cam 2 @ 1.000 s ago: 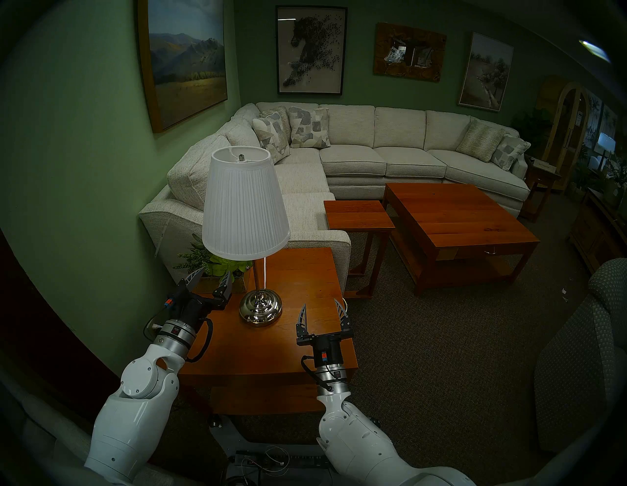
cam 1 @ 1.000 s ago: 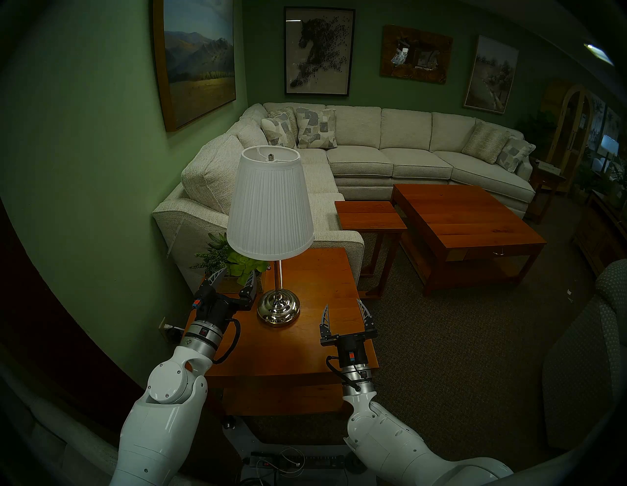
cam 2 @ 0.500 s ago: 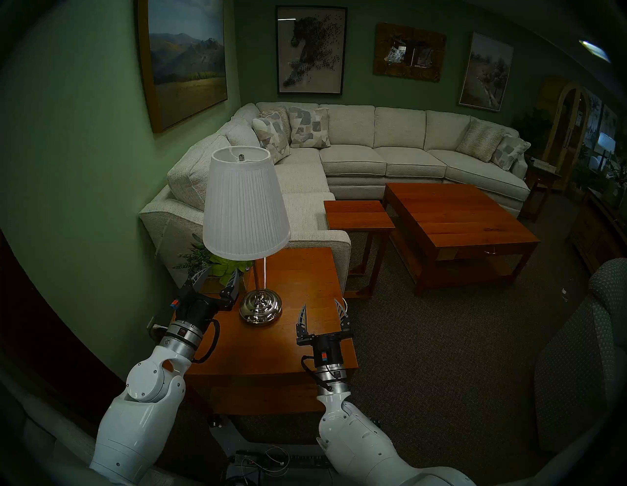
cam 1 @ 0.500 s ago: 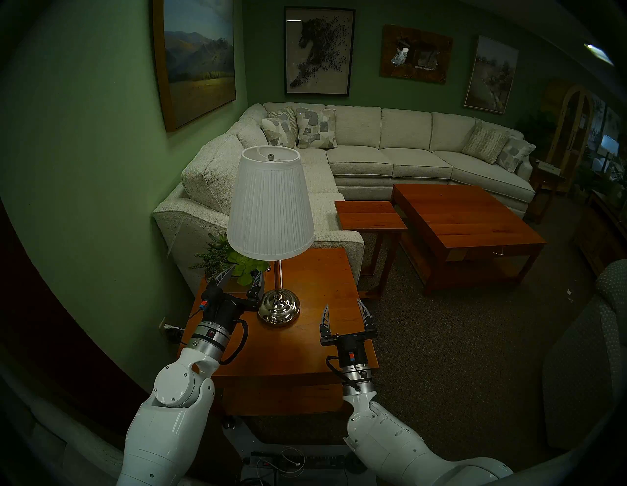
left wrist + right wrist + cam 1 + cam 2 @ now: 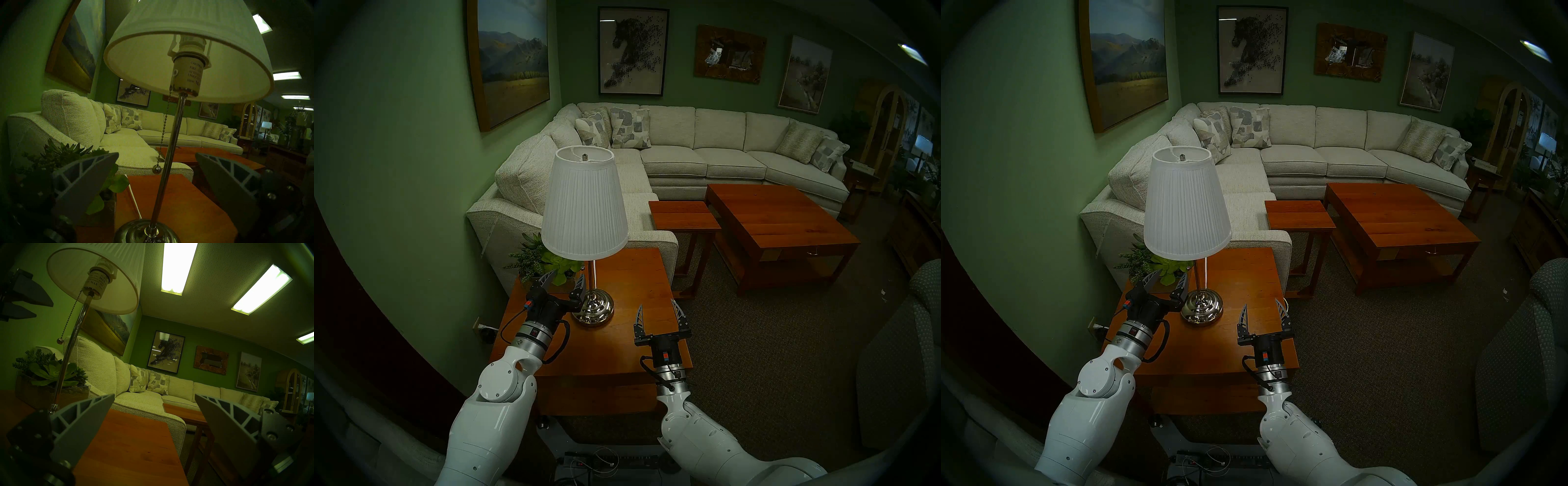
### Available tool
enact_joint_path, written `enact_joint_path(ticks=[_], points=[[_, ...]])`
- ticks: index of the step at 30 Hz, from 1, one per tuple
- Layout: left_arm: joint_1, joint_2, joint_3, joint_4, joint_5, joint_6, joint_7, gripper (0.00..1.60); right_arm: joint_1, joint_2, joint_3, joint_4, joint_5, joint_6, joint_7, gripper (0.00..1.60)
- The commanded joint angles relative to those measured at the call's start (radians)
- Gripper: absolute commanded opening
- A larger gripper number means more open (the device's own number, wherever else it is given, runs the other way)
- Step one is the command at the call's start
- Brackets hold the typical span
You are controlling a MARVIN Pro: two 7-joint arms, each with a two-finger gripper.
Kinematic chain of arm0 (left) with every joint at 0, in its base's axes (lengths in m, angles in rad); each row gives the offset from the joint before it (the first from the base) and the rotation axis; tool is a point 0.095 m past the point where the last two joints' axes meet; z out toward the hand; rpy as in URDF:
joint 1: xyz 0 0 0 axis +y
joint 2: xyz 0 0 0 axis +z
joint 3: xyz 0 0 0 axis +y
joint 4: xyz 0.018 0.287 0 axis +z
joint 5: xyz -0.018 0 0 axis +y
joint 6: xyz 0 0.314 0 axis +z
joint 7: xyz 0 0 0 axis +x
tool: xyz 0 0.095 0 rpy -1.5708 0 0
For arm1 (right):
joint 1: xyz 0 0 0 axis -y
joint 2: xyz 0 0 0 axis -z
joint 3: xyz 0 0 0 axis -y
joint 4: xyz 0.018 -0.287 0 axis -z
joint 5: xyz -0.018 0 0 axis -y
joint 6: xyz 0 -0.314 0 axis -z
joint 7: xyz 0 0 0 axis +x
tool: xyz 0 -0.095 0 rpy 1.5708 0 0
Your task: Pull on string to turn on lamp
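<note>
The lamp (image 5: 584,203) stands unlit on the wooden side table (image 5: 619,346), with a white pleated shade, a chrome pole and a ribbed chrome base (image 5: 593,311). The string (image 5: 164,125) is a thin bead chain. It hangs from the socket just left of the pole and ends in a small ball; it also shows in the right wrist view (image 5: 69,317). My left gripper (image 5: 569,274) is open and empty, below the shade's left rim and close to the pole. In its wrist view the ball and pole lie beyond the gap between the fingers. My right gripper (image 5: 657,303) is open and empty over the table's right part.
A succulent plant (image 5: 544,264) in a clear box sits at the table's back left, right behind the left gripper. The green wall is close on the left. The sofa (image 5: 670,159) arm stands behind the table. A small side table (image 5: 683,213) and a coffee table (image 5: 782,224) are to the right.
My left arm has moved right, which brought its open gripper from the table's left edge to beside the lamp pole. The right arm and the lamp have not moved.
</note>
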Motion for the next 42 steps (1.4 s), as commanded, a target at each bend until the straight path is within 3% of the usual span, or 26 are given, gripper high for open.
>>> enact_joint_path(ticks=[1, 28, 42], points=[[-0.076, 0.001, -0.008, 0.008, -0.003, -0.023, -0.009, 1.6, 0.017, -0.002, 0.001, -0.024, -0.003, -0.005, -0.003, 1.6], [-0.231, -0.027, -0.001, 0.191, -0.001, -0.048, -0.039, 1.6, 0.018, -0.002, 0.001, -0.023, -0.003, -0.005, -0.003, 1.6], [-0.266, -0.037, -0.002, 0.238, -0.006, -0.074, -0.068, 1.6, 0.018, -0.002, 0.001, -0.023, -0.004, -0.005, -0.003, 1.6]])
